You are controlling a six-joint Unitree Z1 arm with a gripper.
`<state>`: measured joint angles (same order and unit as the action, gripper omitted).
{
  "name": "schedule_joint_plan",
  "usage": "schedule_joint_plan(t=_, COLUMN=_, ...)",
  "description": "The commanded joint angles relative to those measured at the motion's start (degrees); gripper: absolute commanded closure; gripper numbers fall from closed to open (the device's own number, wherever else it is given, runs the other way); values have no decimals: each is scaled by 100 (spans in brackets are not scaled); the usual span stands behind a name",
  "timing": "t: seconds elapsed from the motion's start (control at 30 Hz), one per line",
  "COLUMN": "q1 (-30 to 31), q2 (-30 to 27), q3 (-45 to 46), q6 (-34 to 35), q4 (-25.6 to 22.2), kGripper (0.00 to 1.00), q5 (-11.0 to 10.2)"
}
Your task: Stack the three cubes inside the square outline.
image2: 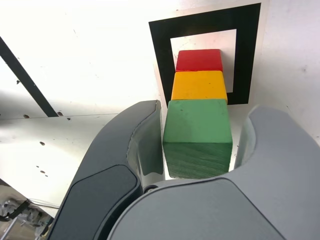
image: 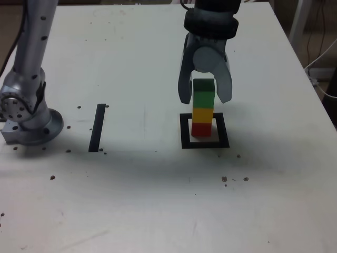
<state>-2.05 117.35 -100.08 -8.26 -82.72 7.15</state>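
Three cubes (image: pixel 202 114), one stack.

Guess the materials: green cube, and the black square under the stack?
Green cube: probably painted wood, since faint grain shows on its darker face in the wrist view; matte. Square outline: flat, matte black, looks like tape or print on the table; cannot tell which.

Three cubes stacked in the square outline

Red cube (image: pixel 200 129) at the bottom, yellow cube (image: pixel 202 114) on it, green cube (image: pixel 204 93) on top, upright inside the black square outline (image: pixel 185 132), right of centre.
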Motion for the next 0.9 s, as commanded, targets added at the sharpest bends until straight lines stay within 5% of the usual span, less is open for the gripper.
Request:
schedule_joint_plan(t=0.0, q1=13, q2=-62, q3=3, q6=-9, q4=16, kGripper=4, q5=5)
schedule_joint_plan(t=0.47, q1=12, q2=-1293, q3=589, q6=197, q4=-39, kGripper=1, q5=-418)
schedule_joint_plan(t=0.87, q1=3, q2=-2601, q3=2561, q6=325, q4=101, kGripper=1, q5=-753)
